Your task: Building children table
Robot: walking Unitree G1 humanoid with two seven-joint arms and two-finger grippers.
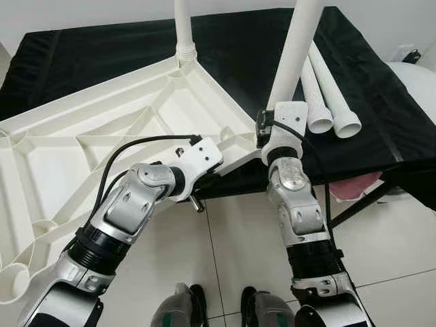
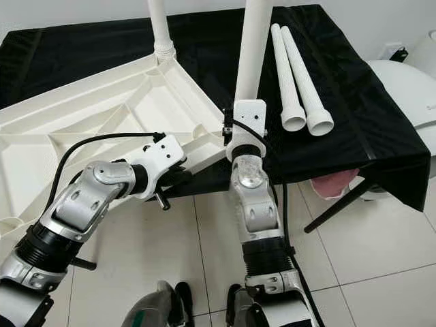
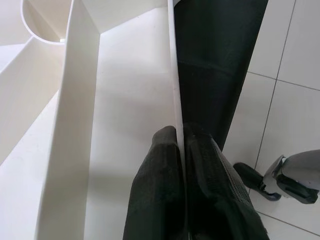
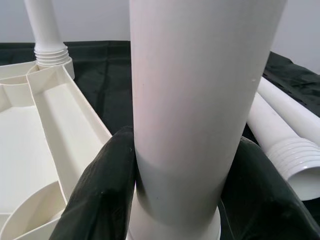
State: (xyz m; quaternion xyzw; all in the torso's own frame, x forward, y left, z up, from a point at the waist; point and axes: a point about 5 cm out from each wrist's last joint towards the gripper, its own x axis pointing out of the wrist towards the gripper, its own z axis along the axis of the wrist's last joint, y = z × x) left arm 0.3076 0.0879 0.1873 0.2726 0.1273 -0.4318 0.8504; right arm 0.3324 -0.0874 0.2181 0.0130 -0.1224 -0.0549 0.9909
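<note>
A black cloth [image 1: 381,102] covers a work table standing on a pale tiled floor [image 2: 368,238]. On it lies the white tabletop [image 1: 102,129], upside down with its ribbed underside showing, spreading from the far centre to the near left and hanging over the cloth's near edge. At its far corner a white leg [image 1: 182,27] stands upright in its threaded socket. A second leg [image 2: 255,48] stands upright at the near right corner — the right gripper [image 4: 180,190] is clamped around it low down, one black finger on either side of the tube, just above its seat in the tabletop. Two spare legs [image 2: 300,75] lie side by side on the cloth to the right, threaded ends toward the robot. The left gripper [image 3: 181,170] reaches in from the near left and pinches the tabletop's thin near rim between its closed fingers [image 3: 155,190], just left of the held leg. At the far right sits a rounded white object [image 2: 409,95] — what it is cannot be told.
</note>
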